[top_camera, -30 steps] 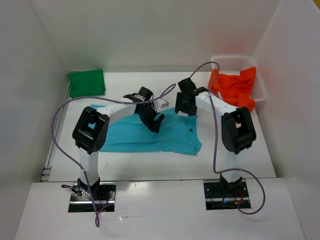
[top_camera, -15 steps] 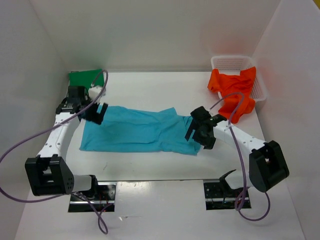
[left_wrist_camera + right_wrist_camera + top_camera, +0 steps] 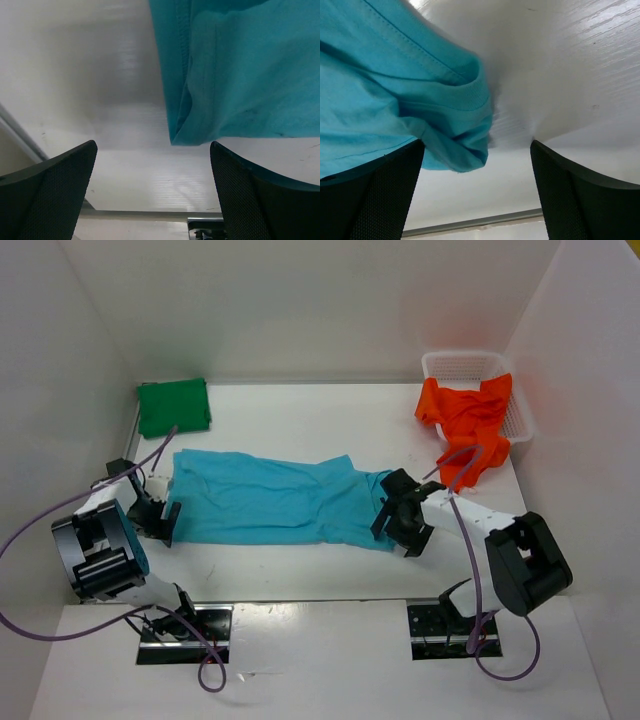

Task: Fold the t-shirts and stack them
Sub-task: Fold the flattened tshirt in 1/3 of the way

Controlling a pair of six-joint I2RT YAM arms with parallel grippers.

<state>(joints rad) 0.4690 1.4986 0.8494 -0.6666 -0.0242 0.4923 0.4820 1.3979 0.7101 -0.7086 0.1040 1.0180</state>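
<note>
Both pincers stand spread wide and grasp nothing. Our left pincer [image 3: 160, 518] sits low at the left end of the turquoise-blue cloth t-shirt [image 3: 270, 502], and our right pincer [image 3: 402, 525] sits at its right end. That shirt lies stretched flat across the middle of the white table [image 3: 300, 425], running from centre left to centre right of the overhead frame. In the left wrist view a hemmed corner lies just ahead of the open jaws. In the right wrist view a bunched, ribbed edge lies ahead and to the left; it is perhaps the collar, though the picture is too blurred for us to be sure.

We judge the shirt laid out and the folding already under way. The next move calls for each pincer to close on its own end of the cloth and carry it over evenly.

A dark green t-shirt [image 3: 173, 406] lies folded at the upper left, likely the base of the stack. A bright orange-red t-shirt [image 3: 465, 415] hangs crumpled over the rim of the white plastic mesh basket [image 3: 470, 358] at the upper right, not yet folded. Neither lies in the path of the fold.
</note>
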